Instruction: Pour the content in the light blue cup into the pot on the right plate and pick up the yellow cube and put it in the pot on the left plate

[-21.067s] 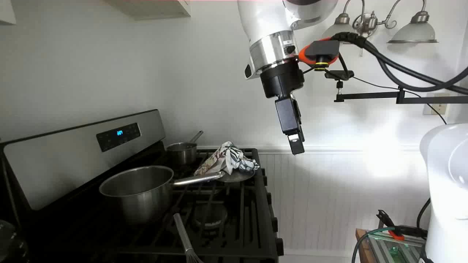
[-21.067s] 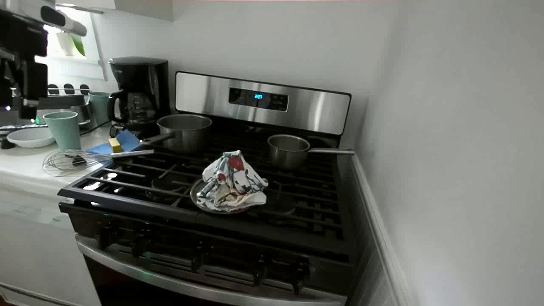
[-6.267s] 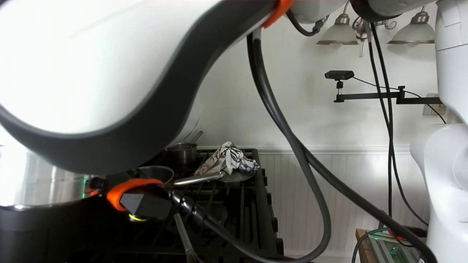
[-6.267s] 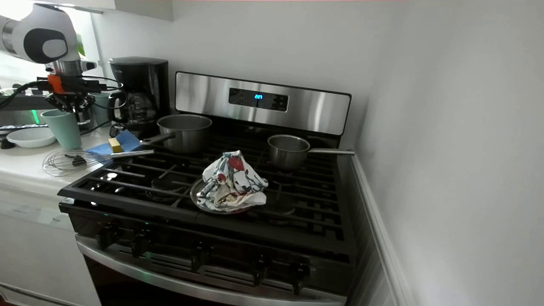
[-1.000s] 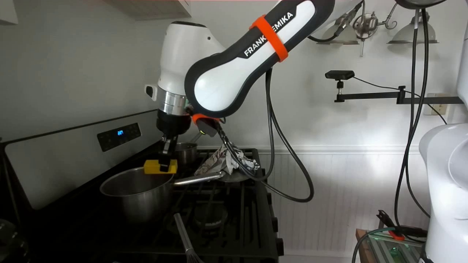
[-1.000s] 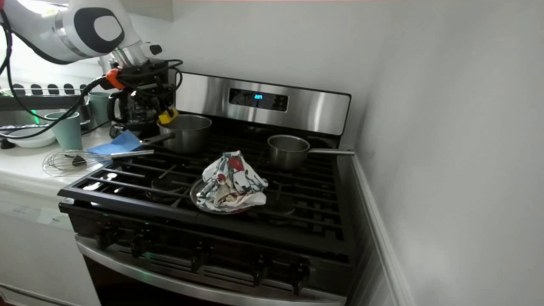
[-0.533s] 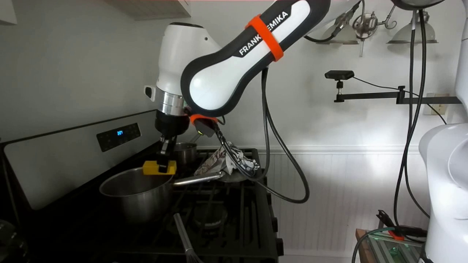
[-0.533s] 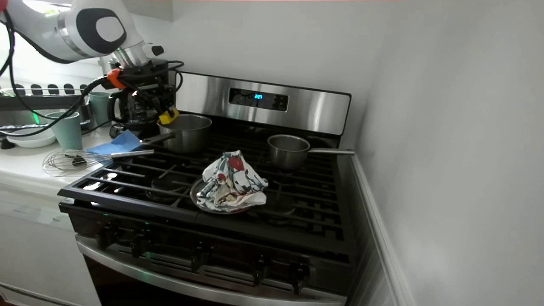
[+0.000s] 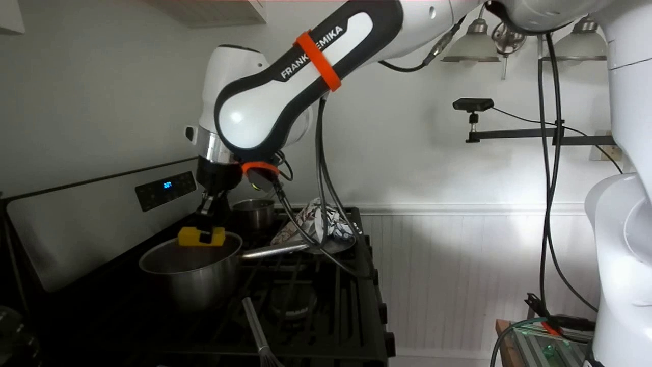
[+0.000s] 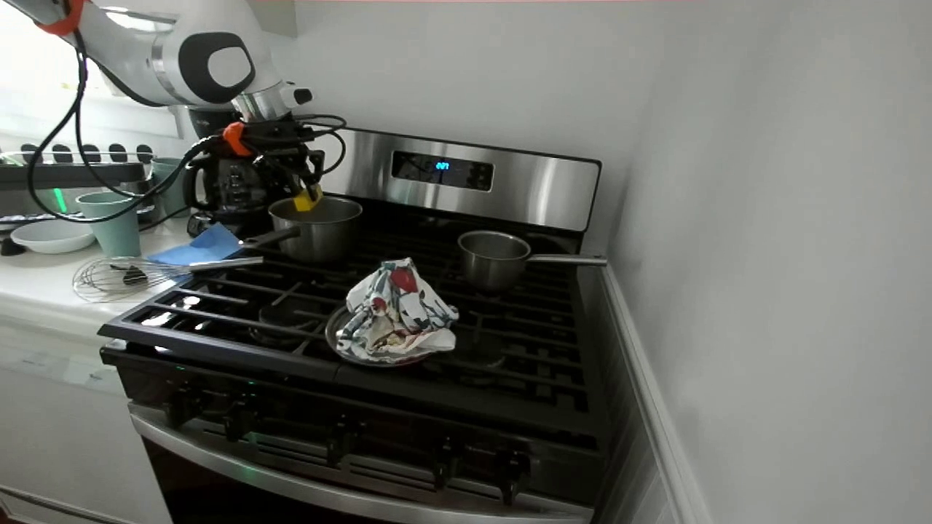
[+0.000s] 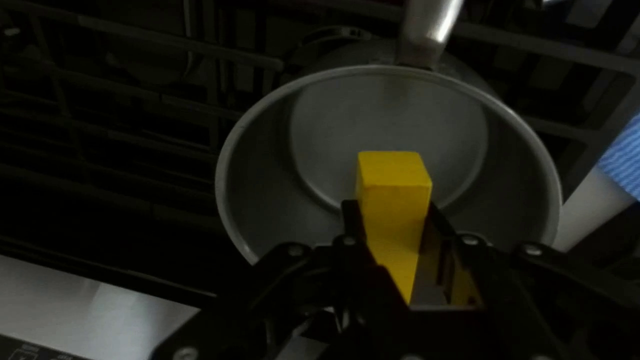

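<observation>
My gripper [image 11: 392, 220] is shut on the yellow cube [image 11: 395, 215], a long block with one end sticking out past the fingers in the wrist view. Both hang over the opening of the larger steel pot [image 9: 204, 285], the left one on the stove. Its visible floor looks bare in the wrist view. In an exterior view the smaller steel pot [image 10: 494, 266] stands to the right on the stove, its inside mostly hidden. The light blue cup [image 10: 116, 233] is upright on the counter at the left, behind an arm cable; its content cannot be seen.
A similar cup [image 10: 171, 178] and a coffee maker [image 10: 237, 189] stand behind the larger pot's side. A whisk [image 10: 226, 264] reaches from counter to stove edge, near a blue cloth [image 10: 196, 252]. A patterned cloth [image 10: 400, 313] covers a pan at the front.
Much earlier the yellow cube lay on the blue cloth; now it is in my gripper. Over the last second, arm and cube have moved from the larger pot's rim further over its opening.
</observation>
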`<move>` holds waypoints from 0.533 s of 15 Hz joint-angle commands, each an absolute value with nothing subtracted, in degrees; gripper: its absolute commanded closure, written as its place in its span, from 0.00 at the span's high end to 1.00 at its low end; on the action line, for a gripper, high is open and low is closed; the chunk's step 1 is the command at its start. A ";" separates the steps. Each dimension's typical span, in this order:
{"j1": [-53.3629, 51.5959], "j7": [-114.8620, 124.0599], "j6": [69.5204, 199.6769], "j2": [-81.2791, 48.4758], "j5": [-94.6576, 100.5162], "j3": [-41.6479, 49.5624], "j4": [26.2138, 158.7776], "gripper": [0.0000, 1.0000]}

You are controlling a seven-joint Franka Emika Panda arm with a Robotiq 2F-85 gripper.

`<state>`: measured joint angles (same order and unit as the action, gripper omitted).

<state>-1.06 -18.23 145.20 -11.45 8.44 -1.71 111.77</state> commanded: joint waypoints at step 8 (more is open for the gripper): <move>1.56 -25.88 135.51 -26.01 1.38 -5.16 96.08 0.08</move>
